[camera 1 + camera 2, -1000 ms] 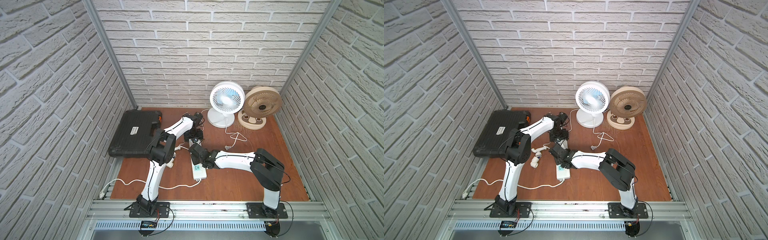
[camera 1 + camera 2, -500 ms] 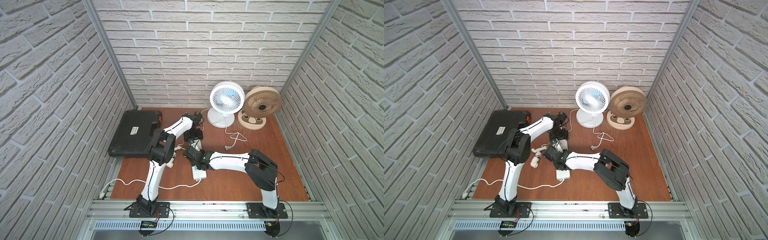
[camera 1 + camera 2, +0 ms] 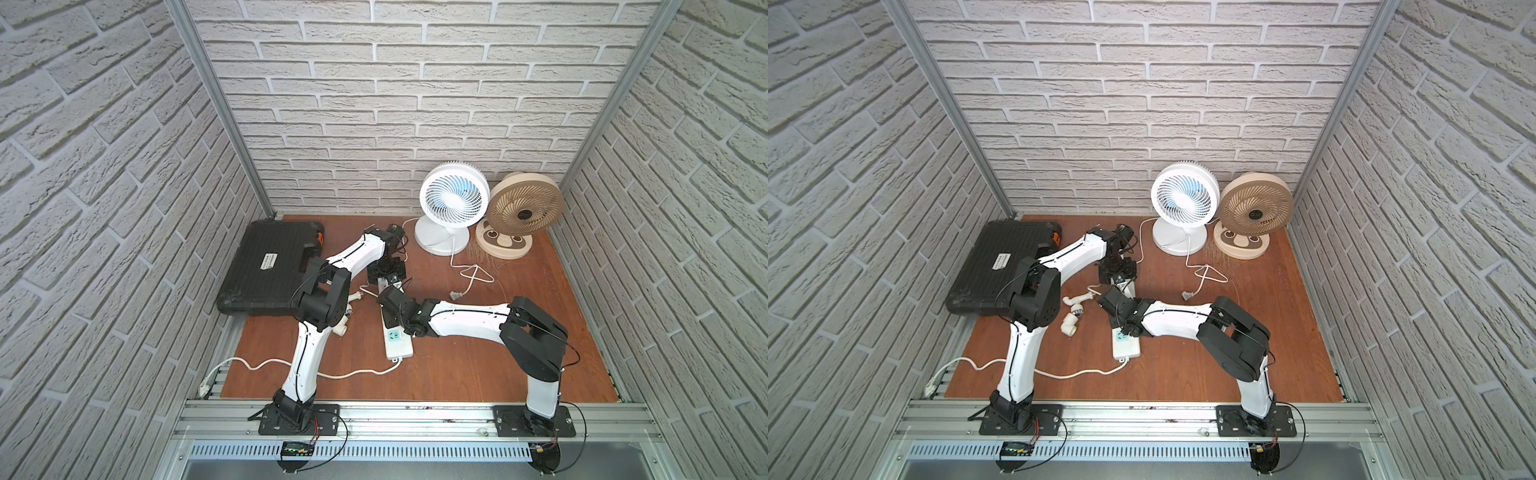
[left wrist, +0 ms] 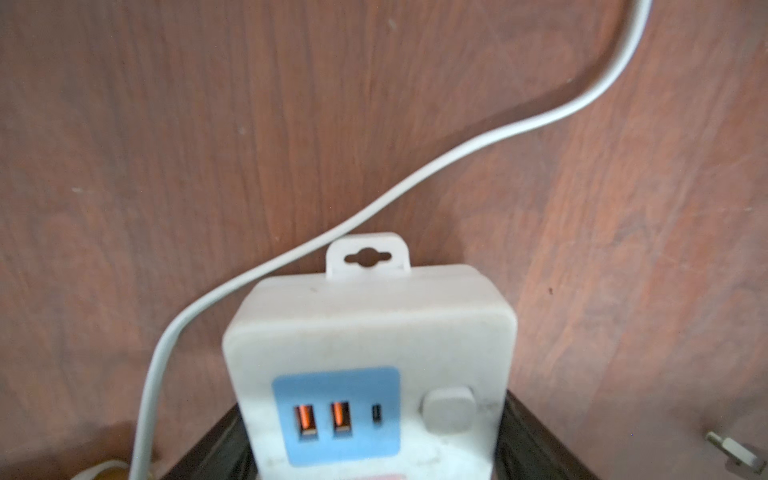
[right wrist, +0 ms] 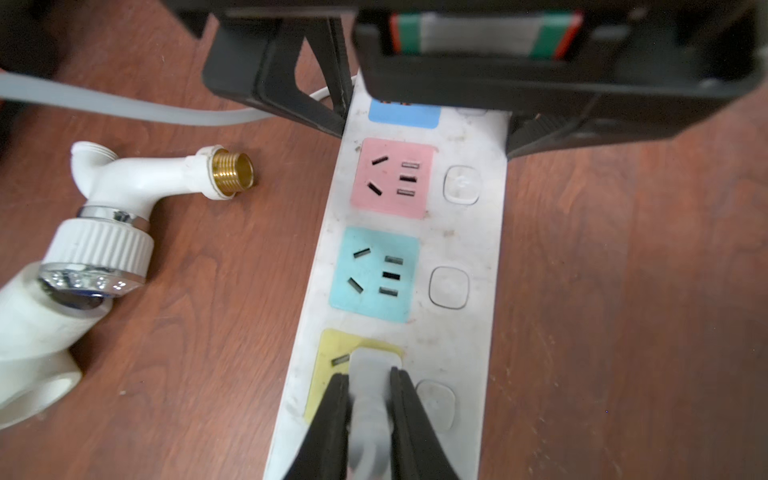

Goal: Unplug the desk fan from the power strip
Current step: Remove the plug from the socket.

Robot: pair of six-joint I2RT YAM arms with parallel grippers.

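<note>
The power strip (image 3: 399,343) lies lengthwise mid-table, white with pastel socket panels (image 5: 376,274). My left gripper (image 3: 388,276) is shut on its far end, dark fingers (image 4: 536,440) on both sides of the blue USB panel (image 4: 336,415). My right gripper (image 5: 370,390) is shut on a grey-white plug (image 5: 370,365) seated in the yellow socket. Its body hides the plug in both top views. A white desk fan (image 3: 451,203) stands at the back, and a thin cord (image 3: 405,224) runs from it toward the left arm.
A beige fan (image 3: 524,212) stands right of the white one. A loose plug (image 3: 456,296) lies on the wood. The black case (image 3: 270,266) sits at the left. White tap fittings (image 5: 116,199) lie beside the strip. The strip's thick cord (image 3: 332,374) trails front-left.
The right arm's elbow swung left half a second ago and has come back right. Its gripper stays on the plug. The left arm and the strip have hardly moved.
</note>
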